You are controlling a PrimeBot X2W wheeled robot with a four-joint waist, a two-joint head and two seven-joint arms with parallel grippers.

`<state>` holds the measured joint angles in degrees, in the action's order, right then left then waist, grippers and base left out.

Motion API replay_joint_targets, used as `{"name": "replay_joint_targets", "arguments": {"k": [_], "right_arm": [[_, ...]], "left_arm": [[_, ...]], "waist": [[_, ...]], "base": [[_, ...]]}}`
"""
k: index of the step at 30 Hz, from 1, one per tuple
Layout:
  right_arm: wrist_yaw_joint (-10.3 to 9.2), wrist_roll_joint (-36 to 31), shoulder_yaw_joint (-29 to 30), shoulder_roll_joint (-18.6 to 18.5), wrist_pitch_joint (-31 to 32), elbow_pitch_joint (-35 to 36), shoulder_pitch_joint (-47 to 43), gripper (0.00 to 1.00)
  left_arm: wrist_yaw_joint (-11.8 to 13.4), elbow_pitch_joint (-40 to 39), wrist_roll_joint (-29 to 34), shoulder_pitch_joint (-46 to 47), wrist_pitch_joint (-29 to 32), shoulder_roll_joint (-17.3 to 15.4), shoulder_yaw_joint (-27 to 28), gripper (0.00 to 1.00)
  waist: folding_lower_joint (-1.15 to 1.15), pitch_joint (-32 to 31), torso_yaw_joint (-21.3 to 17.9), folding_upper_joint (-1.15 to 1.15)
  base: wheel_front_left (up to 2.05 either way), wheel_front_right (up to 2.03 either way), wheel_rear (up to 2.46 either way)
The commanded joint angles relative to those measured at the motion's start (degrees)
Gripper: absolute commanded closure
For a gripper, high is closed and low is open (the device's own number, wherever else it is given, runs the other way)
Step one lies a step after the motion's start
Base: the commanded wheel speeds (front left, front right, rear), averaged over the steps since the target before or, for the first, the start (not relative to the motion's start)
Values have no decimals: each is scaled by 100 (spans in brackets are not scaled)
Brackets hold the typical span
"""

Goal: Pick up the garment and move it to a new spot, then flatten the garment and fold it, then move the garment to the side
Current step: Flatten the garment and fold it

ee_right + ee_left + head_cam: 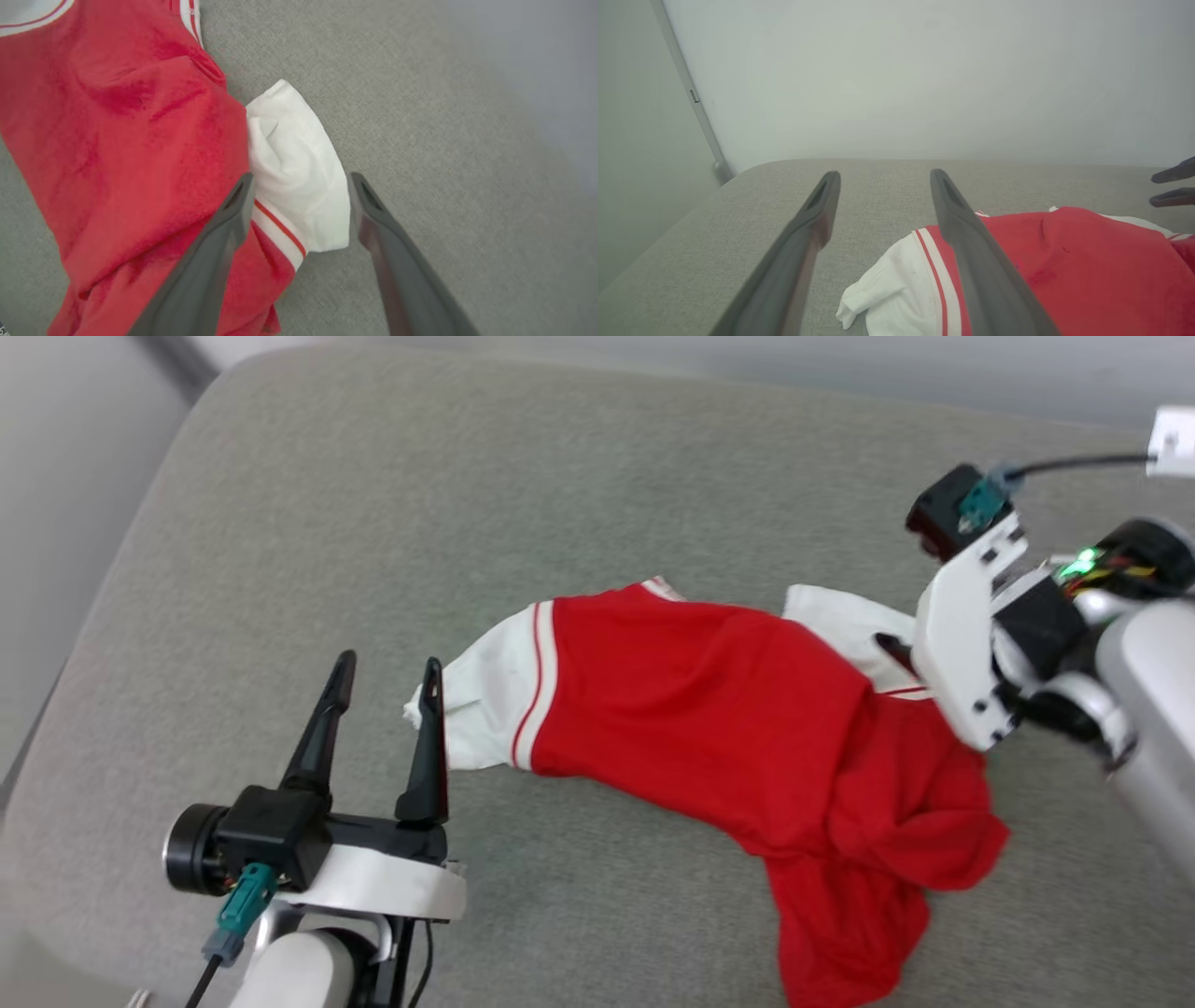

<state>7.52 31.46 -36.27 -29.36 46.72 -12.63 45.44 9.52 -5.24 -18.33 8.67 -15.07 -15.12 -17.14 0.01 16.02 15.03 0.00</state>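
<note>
The garment (pixel 728 709) lies crumpled on the padded grey bench (pixel 579 495), running from the middle of the head view toward the lower right. Mostly plain red cloth shows. One white sleeve (pixel 485 700) with a red-and-white stripe trim points to the robot's left, and the other white sleeve (pixel 299 168) sits at the far right side. The red body bunches into loose folds at the near right.

The left hand (pixel 388 663) is released, fingers spread, with bare bench fabric between them. Its right-side finger (pixel 971 247) crosses in front of the left sleeve's striped edge; contact cannot be told.

The right hand (pixel 301 177) is also released and grasps nothing. It points down at the garment, one finger over the red cloth beside the stripe and the other just past the sleeve's white cuff, so the sleeve lies between them. Whether the tips touch the cloth cannot be told.
</note>
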Motion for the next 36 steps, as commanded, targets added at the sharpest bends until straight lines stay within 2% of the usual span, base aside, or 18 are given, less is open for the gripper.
{"name": "replay_joint_targets", "arguments": {"k": [1, 7, 13, 20, 21, 22, 23, 24, 29, 36], "right_arm": [[-5, 144, -178, -124, 280, -213, 321, 0], [-5, 389, -905, -487, 894, -879, 947, 0], [-4, 635, -1208, -677, 845, -1501, 941, 0], [-5, 824, -1749, -829, 720, -1748, 543, 0], [-4, 844, -1850, -862, 729, -1770, 475, 14], [-4, 872, -1923, -891, 716, -1785, 422, 69], [-4, 908, -1949, -912, 676, -1811, 385, 97], [-4, 943, -1932, -920, 608, -1862, 357, 100], [-7, 1009, -1810, -984, 250, -2059, 332, 100], [-9, 988, -1390, -875, -605, -2235, 410, 100]], "left_arm": [[-89, 43, 59, 108, -13, 119, 31, 0], [-375, 164, 220, 149, -14, 484, 111, 0], [-506, 315, 364, 99, -14, 751, 301, 0], [-710, 388, 502, 113, -14, 929, 489, 0], [-742, 395, 515, 109, -14, 950, 518, 0], [-753, 404, 538, 103, -14, 964, 547, 0], [-777, 420, 556, 95, -14, 974, 574, 0], [-797, 446, 579, 85, -14, 980, 593, 0], [-877, 527, 710, 53, -14, 992, 747, 0], [-955, 637, 796, -86, -14, 870, 993, 0]], "waist": [[-1, 289, 371, 0], [-1, 491, 851, 0], [-1, 635, 1142, 0], [-1, 758, 1281, 0], [-1, 763, 1283, 0], [-1, 764, 1280, 0], [-1, 758, 1270, 0], [-1, 740, 1249, 0], [-1, 534, 1026, 0], [-1, 84, 422, 0]], "base": [[0, 0, 0], [0, 0, 0], [0, 0, 0], [0, 0, 0], [0, 0, 0], [0, 0, 0], [0, 0, 0], [0, 0, 0], [0, 0, 0], [0, 0, 0]]}}
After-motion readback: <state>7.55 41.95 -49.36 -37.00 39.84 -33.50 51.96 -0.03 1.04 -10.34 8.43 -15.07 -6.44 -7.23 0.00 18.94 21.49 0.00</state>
